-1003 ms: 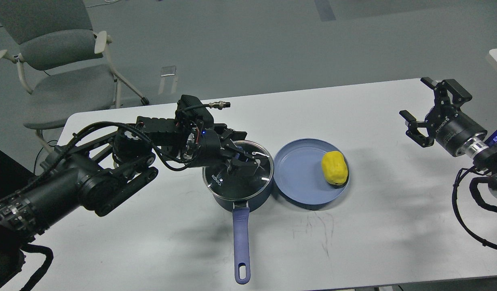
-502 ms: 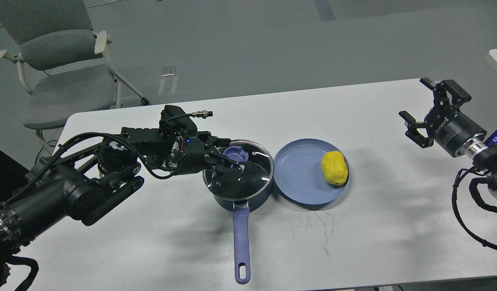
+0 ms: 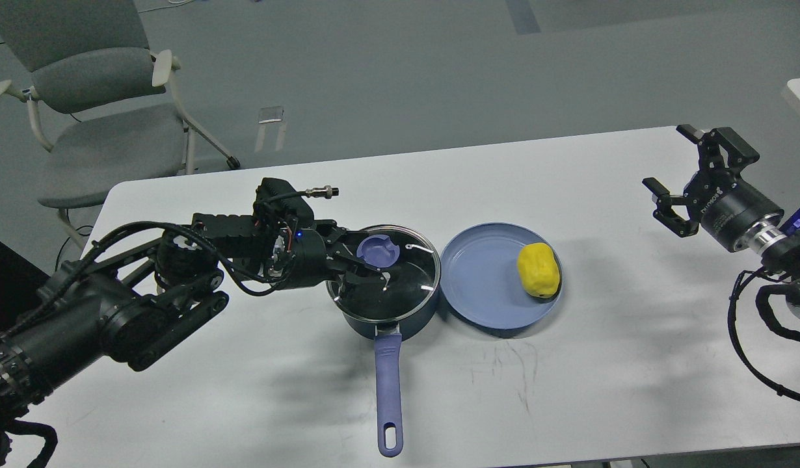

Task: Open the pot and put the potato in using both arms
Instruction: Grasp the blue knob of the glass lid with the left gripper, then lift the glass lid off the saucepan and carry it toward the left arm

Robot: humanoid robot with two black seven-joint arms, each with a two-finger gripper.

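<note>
Near the middle of the table (image 3: 569,390), a little toward the left edge: blue pot (image 3: 384,317), glass lid (image 3: 387,273) seated on its rim, long handle (image 3: 388,390) pointing at the near edge. Just beside it toward the right edge, touching or nearly so, blue plate (image 3: 484,286) with the yellow potato (image 3: 539,270) lying on its right-hand part.

Left gripper (image 3: 364,260) low over the lid's left half, fingers parted, one either side of the lid's left portion, with the blue knob (image 3: 377,250) between the tips. Nothing held, as far as can be judged; contact with the glass not clear. Right gripper (image 3: 689,175) raised near the right edge, well apart from the plate, fingers spread wide and empty.

Risks from here, as judgement only: closing at this spot likely to grip the knob, but a poor hold could tip or drop the lid back onto the pot. Pushing forward along the glass could shove the pot into the plate and set the potato rolling. A skewed grip on the round knob could let the lid swing and slip once raised. Lid not yet off, potato not yet in.
</note>
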